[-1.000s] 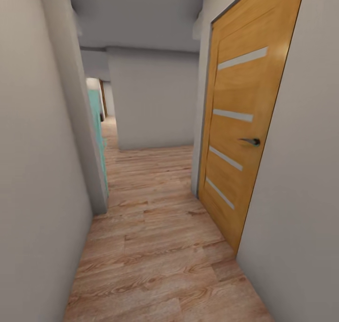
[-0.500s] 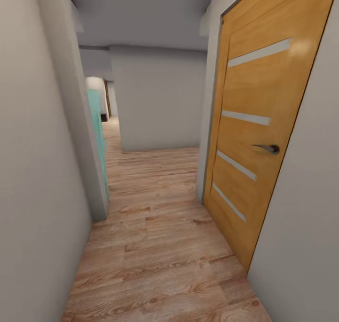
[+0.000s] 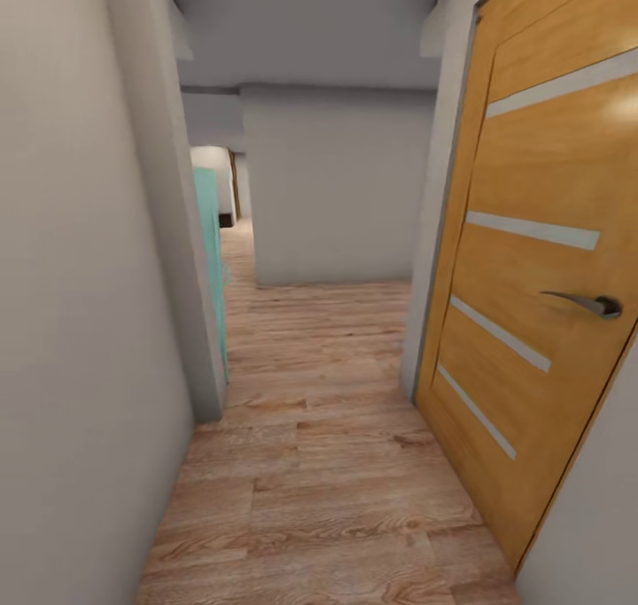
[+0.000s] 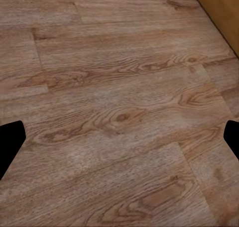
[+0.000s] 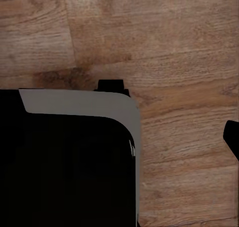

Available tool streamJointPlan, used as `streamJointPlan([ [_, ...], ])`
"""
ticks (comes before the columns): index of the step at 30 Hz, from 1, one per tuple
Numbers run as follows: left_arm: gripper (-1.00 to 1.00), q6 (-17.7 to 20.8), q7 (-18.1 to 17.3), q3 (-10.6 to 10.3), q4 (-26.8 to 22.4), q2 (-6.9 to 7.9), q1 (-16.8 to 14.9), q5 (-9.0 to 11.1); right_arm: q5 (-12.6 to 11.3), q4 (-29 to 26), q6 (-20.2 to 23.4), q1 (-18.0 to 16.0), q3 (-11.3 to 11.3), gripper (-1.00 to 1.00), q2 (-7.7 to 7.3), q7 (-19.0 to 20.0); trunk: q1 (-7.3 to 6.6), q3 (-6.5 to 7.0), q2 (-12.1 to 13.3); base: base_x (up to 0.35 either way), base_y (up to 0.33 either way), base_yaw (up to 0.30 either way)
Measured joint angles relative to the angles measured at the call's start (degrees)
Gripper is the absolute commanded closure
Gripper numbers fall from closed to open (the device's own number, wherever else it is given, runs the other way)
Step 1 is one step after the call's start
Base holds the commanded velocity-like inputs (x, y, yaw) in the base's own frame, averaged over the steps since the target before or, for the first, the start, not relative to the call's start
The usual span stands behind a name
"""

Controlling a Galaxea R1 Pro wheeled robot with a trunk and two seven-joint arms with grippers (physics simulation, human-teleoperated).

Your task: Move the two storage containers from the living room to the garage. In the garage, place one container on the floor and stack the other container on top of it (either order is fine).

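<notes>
Currently in a narrow corridor; neither storage container appears in any of the three views, so their location cannot be told from these views.

Head view: wood-plank floor [image 3: 319,463] runs forward between two pale grey walls. Left wall [image 3: 80,321] lies close alongside and ends at a vertical corner edge [image 3: 190,259]; just beyond that edge stands one teal panel [image 3: 213,268], seen edge-on. Right side: one orange wooden door [image 3: 540,268], closed in its frame, with four pale horizontal strips and one dark lever handle [image 3: 589,302]. The door's frame edge [image 3: 439,233] marks the near limit of the free lane on that side. Open floor narrows between the left corner and the door frame, then widens ahead to a blank facing wall [image 3: 341,189]. A passage continues past the left of that wall towards a lit opening [image 3: 217,184]. Grey ceiling [image 3: 310,20] overhead.

Left wrist view: left tool [image 4: 119,137] over bare planks, two dark fingertips at opposite edges of the frame, spread wide, nothing between them.

Right wrist view: right tool [image 5: 230,137] with one fingertip visible at the frame edge; a dark, grey-edged part of the robot [image 5: 69,157] covers the other side, so I cannot tell its spread. Planks beneath.
</notes>
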Motion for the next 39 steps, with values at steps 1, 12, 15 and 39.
streamJointPlan([
  [1, -1.00, 0.00, 0.00, 0.00, 0.00, 0.00, 0.00, 0.00, 0.00, 0.00, 0.00, 0.00, 0.00, -1.00, 0.00, 0.00, 0.00, 0.00, 0.00, 0.347, 0.000, 0.186],
  [12, -1.00, 0.00, 0.00, 0.00, 0.00, 0.00, -0.01, 0.00, 0.00, -0.01, 0.00, 0.01, 0.00, -1.00, -0.01, 0.00, 0.00, 0.00, 0.00, 0.347, 0.000, 0.123],
  [15, -1.00, 0.00, 0.00, 0.00, -0.01, -0.01, -0.01, 0.00, 0.00, -0.01, 0.00, 0.01, 0.00, -1.00, -0.01, 0.00, 0.00, 0.00, 0.00, 0.347, 0.000, 0.031],
  [39, -1.00, 0.01, 0.00, 0.00, 0.03, -0.01, 0.00, 0.00, 0.00, -0.02, 0.00, 0.01, 0.00, -1.00, -0.02, 0.00, 0.00, 0.00, 0.00, 0.347, 0.000, 0.003],
])
